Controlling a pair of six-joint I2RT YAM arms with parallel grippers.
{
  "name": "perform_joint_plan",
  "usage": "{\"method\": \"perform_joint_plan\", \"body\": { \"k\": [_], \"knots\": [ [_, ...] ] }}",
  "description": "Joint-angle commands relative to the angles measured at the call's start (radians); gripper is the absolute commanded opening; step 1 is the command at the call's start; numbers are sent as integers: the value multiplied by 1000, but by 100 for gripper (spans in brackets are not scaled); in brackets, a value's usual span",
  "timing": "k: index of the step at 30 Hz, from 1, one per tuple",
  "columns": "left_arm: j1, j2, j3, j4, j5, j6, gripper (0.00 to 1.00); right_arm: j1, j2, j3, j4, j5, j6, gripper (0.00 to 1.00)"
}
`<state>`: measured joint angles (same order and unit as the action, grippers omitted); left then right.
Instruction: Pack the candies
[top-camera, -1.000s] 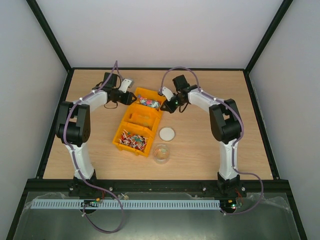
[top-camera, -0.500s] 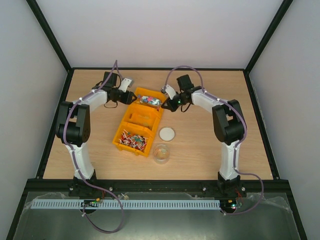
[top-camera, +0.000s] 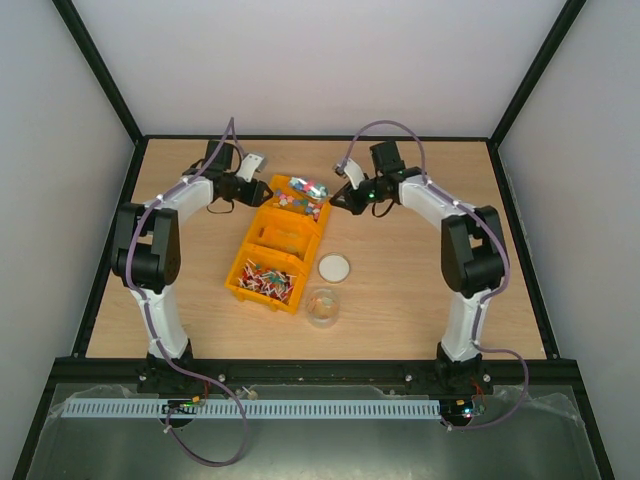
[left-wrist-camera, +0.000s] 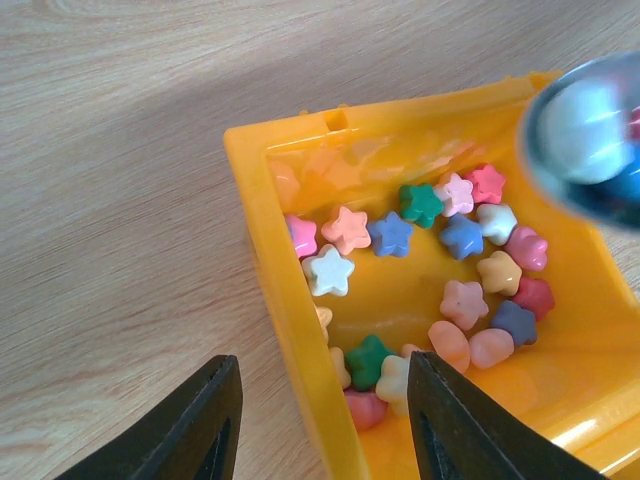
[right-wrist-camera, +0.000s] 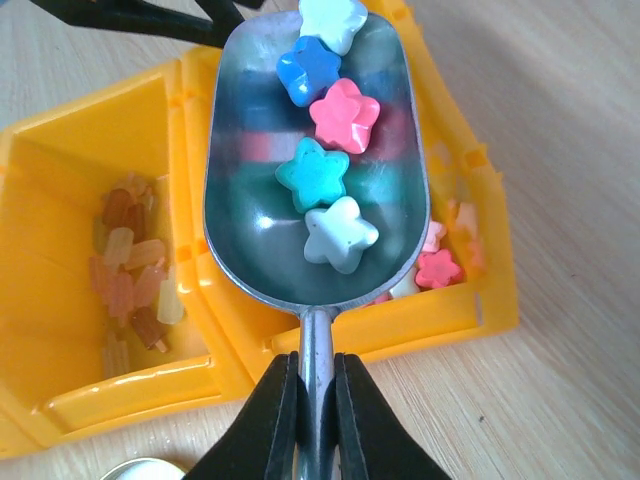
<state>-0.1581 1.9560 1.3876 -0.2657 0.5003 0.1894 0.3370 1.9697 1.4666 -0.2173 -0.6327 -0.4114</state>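
Tray (left-wrist-camera: 283, 310) orange-yellow. Candies (left-wrist-camera: 463, 300) in far compt: pink, blue, green, white, peach, red. Scoop (right-wrist-camera: 240, 200) shiny silver, w/ blue, pink, teal, white candies. Near compt: red & white sticks (top-camera: 268, 280). Lid (top-camera: 334, 266) white. Table (top-camera: 400, 290) lt wood grain.

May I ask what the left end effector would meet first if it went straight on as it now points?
Probably the side wall of the yellow tray, which the left end effector straddles; depth is unclear.

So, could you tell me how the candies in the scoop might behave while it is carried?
The candies lie loose on the smooth metal scoop, so they would probably slide if it tilts. The white candy at the open front lip could drop off first. Their star shape should limit rolling.
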Motion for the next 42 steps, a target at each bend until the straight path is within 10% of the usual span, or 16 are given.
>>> {"method": "perform_joint_plan", "body": {
  "k": [1,42],
  "knots": [
    [8,-19,31,-38,7,30,48,-23,-108,-31,-68,-85,-67,1],
    [8,-261,-191,-50,-5,84,51,44,-723,-453,-736,72,-871,1]
  ]
}}
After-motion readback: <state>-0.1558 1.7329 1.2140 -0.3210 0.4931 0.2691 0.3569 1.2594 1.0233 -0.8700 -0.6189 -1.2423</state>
